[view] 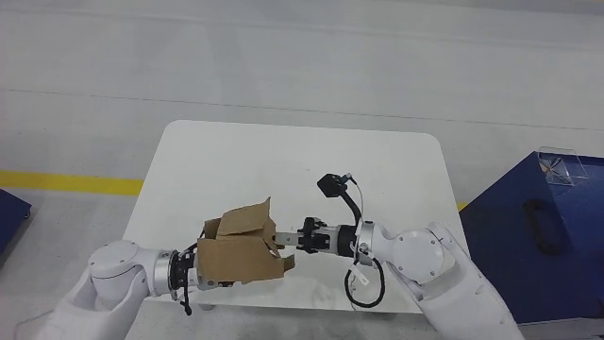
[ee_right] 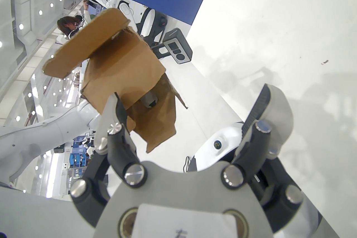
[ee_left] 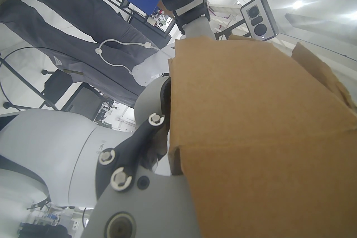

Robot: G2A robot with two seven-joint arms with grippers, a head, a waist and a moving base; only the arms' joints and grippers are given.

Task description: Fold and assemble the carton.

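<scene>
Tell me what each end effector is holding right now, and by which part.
The left end effector clamps the carton by the side wall nearest its arm. The right end effector is open at the carton's opposite side, gripping nothing.

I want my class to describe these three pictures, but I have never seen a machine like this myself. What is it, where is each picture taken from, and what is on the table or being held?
This is a robot with two arms, each ending in a two-fingered gripper. One picture looks down from a camera above the arms onto a white table. The other two come from small cameras on the wrists, which is why they look tilted. The left gripper holds a brown carton up in the air at the table's near edge. The carton is partly folded, with its flaps hanging loose. The right gripper is open, and one of its fingers is close beside the carton. Whether that finger touches the carton cannot be told.
</scene>
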